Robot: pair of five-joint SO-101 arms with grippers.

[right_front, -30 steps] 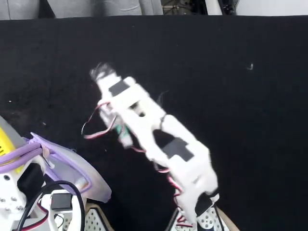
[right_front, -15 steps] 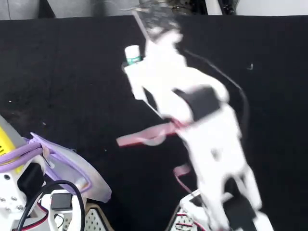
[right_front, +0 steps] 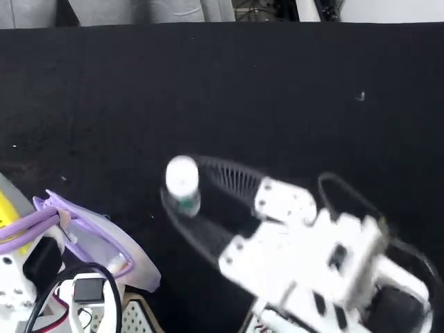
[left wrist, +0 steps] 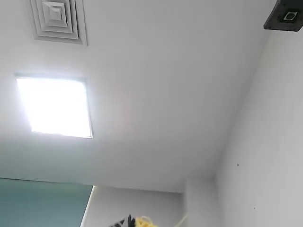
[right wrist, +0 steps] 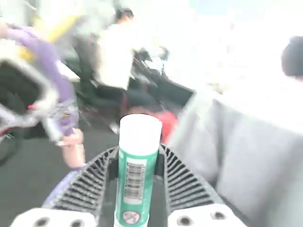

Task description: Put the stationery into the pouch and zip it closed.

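Counter (right_front: 291, 90): black matt cloth, faintly linty.
Glue stick (right wrist: 136, 189): smooth glossy plastic tube with a printed paper label.
Right hand (right wrist: 138, 151): matt white plastic body, black ribbed plastic fingers (right wrist: 90, 184).
Pouch (right_front: 104, 236): soft translucent purple plastic with a slight sheen.

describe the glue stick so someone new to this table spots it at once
Over the black table, find the white arm near the front and follow it to the right gripper. Clamped there is the glue stick: a tube with white cap and green body, unlike the purple pouch at the front corner.
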